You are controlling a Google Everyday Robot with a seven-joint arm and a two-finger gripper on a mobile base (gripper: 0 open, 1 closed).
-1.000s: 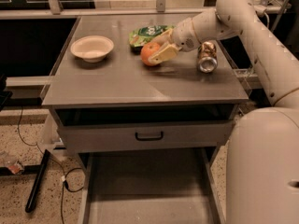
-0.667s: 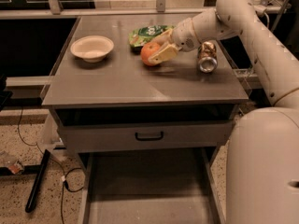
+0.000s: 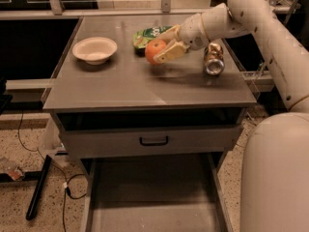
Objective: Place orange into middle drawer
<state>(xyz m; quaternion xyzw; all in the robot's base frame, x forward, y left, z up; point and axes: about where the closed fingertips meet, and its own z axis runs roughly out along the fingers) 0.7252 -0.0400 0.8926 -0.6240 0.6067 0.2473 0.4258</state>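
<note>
Round, smooth orange [image 3: 153, 51] clamped in pincer [image 3: 161, 47] over cabinet top [image 3: 145, 86].

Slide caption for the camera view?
The gripper holds the orange over the table; middle drawer open below.

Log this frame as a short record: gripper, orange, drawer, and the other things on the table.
gripper: over the tabletop's back right, fingers closed on the orange
orange: in the gripper, not yet in the drawer
middle drawer: pulled out, low at the front
bag: green, just behind the orange
bowl: upright, left on the tabletop
can: on its side, right of the gripper
drawer front: black handle, above the open drawer
</note>
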